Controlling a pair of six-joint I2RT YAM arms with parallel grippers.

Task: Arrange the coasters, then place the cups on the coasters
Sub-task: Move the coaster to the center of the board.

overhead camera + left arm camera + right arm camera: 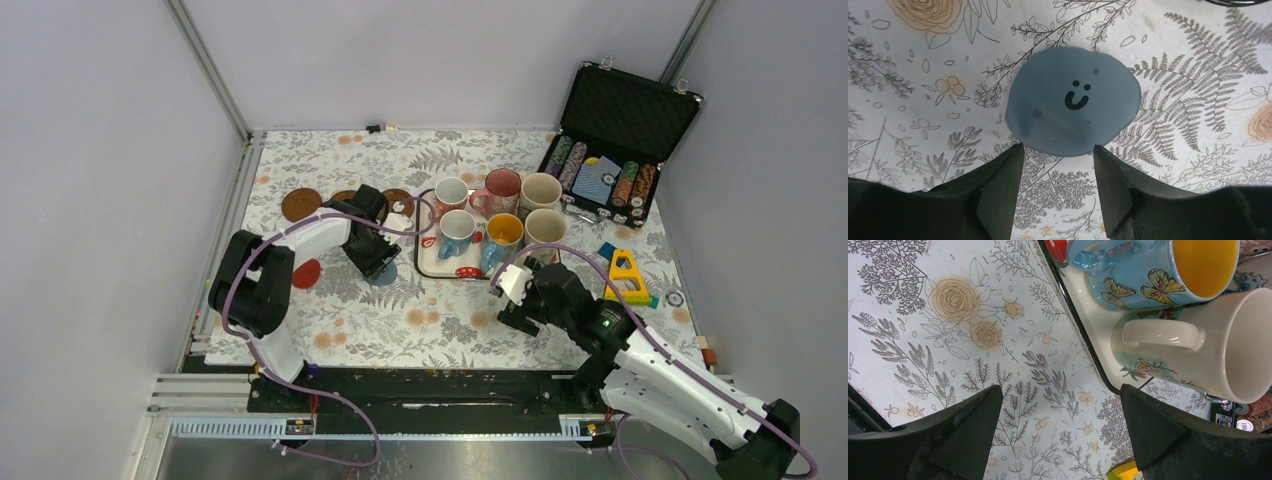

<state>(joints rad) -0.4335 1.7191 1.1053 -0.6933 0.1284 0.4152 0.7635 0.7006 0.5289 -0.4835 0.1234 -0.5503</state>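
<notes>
Bright, even, diffuse light; shadows faint and soft. All 3 views sharp; slight sheen on the handle of 1 cup [1208,357].

The space is enclosed on three sides by plain, pale lilac-grey panels: a back wall [440,60], a left wall [100,200] and a right wall [770,200]. The back corners are marked by slanting metal posts [212,75]. The table [350,340] is covered by a white cloth [420,150] printed with grey ferns and faded orange roses. Along its near edge a black strip [450,385] is fixed, bordered by a toothed aluminium rail [420,428] and a brushed metal sheet [450,462]. Everything is lit softly and evenly.
</notes>
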